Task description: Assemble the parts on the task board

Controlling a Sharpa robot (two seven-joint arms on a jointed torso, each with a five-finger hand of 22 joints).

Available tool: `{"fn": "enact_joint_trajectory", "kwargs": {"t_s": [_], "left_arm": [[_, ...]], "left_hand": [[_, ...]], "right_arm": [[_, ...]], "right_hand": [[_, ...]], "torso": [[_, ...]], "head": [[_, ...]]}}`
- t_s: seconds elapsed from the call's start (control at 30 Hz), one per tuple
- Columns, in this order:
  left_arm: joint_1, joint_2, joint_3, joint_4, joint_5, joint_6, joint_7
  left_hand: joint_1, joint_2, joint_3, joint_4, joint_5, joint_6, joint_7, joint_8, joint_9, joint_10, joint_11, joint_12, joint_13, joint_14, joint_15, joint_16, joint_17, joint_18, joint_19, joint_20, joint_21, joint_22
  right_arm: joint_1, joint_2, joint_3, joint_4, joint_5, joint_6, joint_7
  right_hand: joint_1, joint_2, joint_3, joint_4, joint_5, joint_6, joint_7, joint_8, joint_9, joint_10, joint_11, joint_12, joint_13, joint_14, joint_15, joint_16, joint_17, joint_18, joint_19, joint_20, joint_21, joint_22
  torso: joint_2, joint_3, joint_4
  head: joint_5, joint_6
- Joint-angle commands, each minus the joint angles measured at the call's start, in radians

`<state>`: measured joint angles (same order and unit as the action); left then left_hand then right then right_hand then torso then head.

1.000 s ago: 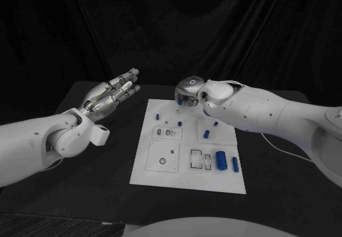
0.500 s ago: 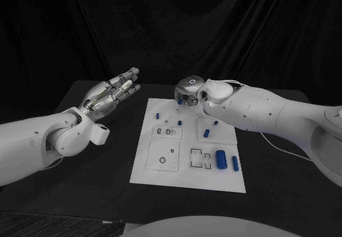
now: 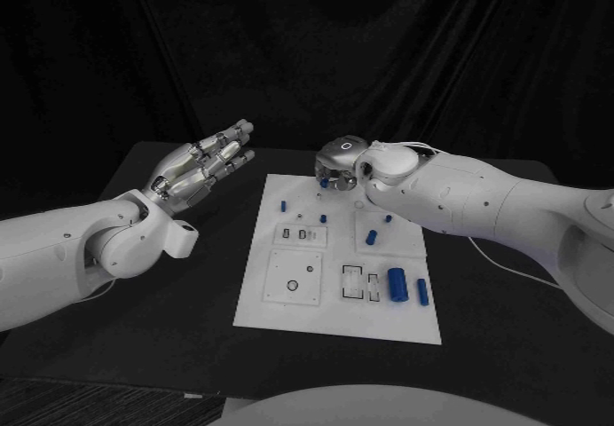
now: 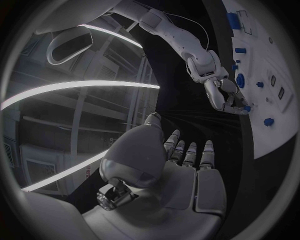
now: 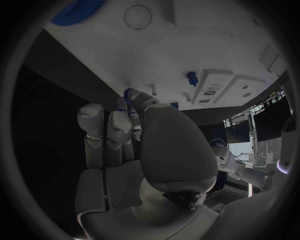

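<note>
Several small blue pegs (image 3: 398, 287) lie on the flat white board (image 3: 335, 321), mid-frame, long axes up-frame. Right hand (image 3: 339, 164) pinches a blue piece (image 4: 247, 108); left hand (image 3: 201, 166) spread, released.

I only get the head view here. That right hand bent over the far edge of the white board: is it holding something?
Observer: Yes. In the left wrist view the right hand pinches a small blue part at the tips of its fingers, close over the board.
Operator: Is anything hidden behind that big arm?
Observer: The right wrist view shows a blue toothed piece lying on the board, close beside the hand.
</note>
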<state>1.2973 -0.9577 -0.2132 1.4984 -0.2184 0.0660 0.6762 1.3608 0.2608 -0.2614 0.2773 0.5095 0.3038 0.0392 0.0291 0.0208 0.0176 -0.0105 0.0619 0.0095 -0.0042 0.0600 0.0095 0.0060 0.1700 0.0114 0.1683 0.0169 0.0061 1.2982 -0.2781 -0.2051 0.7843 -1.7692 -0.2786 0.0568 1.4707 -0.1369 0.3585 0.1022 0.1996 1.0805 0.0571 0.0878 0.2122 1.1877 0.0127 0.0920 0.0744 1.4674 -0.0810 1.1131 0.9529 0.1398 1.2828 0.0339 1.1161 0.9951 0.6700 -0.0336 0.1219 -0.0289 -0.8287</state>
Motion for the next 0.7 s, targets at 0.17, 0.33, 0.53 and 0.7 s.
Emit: {"fn": "enact_joint_trajectory", "kwargs": {"t_s": [0.17,0.33,0.53,0.7], "left_arm": [[0.002,0.002,0.001,0.0,-0.001,0.016,0.013],[0.002,0.003,0.001,0.0,-0.001,0.017,0.011],[0.002,0.003,0.001,-0.001,-0.001,0.019,0.009],[0.002,0.003,0.001,-0.004,-0.001,0.022,0.01]], "left_hand": [[0.016,-0.005,0.041,0.011,0.023,-0.003,-0.002,0.012,0.016,-0.004,0.009,0.015,0.006,0.004,0.01,-0.01,-0.006,0.001,-0.004,0.003,-0.01,0.001],[0.017,-0.005,0.041,0.011,0.025,-0.005,-0.002,0.012,0.016,-0.004,0.009,0.013,0.006,0.004,0.01,-0.01,-0.006,0.001,-0.004,0.003,-0.01,0.001],[0.018,-0.004,0.042,0.01,0.027,-0.005,-0.002,0.012,0.016,-0.005,0.009,0.013,0.006,0.004,0.01,-0.01,-0.006,0.002,-0.004,0.004,-0.01,0.001],[0.019,-0.004,0.043,0.01,0.029,-0.005,-0.002,0.012,0.016,-0.005,0.009,0.013,0.006,0.004,0.011,-0.01,-0.006,0.002,-0.004,0.004,-0.01,0.001]], "right_arm": [[-0.002,-0.004,0.0,0.001,-0.002,0.031,-0.032],[-0.002,-0.004,0.0,0.001,-0.002,0.034,-0.035],[-0.002,-0.006,0.0,0.001,-0.002,0.033,-0.052],[-0.002,-0.019,0.0,0.006,-0.002,-0.025,-0.043]], "right_hand": [[-0.024,0.009,0.007,0.007,0.0,0.008,0.001,0.001,0.023,-0.01,0.004,-0.019,0.001,-0.005,0.006,0.011,0.0,-0.017,-0.002,0.001,0.021,0.015],[-0.039,-0.014,0.02,0.015,-0.006,-0.147,-0.033,-0.026,-0.017,-0.124,0.023,-0.033,-0.011,-0.015,0.018,0.004,-0.011,-0.017,-0.011,0.012,0.015,0.019],[-0.042,-0.005,-0.061,-0.01,-0.031,-0.617,-0.131,-0.045,-0.149,-0.376,0.029,-0.032,-0.007,-0.062,0.03,-0.04,-0.069,-0.004,-0.062,0.026,-0.047,-0.016],[-0.033,0.001,-0.1,-0.002,-0.035,-0.684,-0.145,-0.046,-0.167,-0.381,0.029,-0.025,-0.002,-0.085,0.033,-0.058,-0.097,0.0,-0.084,0.03,-0.074,-0.029]], "torso": [[-0.001,0.0001,-0.0005],[-0.001,-0.0001,0.0],[-0.001,-0.0002,0.0],[-0.001,-0.0003,-0.0001]], "head": [[0.002,-0.004],[0.002,-0.005],[0.003,-0.005],[0.003,0.0]]}}
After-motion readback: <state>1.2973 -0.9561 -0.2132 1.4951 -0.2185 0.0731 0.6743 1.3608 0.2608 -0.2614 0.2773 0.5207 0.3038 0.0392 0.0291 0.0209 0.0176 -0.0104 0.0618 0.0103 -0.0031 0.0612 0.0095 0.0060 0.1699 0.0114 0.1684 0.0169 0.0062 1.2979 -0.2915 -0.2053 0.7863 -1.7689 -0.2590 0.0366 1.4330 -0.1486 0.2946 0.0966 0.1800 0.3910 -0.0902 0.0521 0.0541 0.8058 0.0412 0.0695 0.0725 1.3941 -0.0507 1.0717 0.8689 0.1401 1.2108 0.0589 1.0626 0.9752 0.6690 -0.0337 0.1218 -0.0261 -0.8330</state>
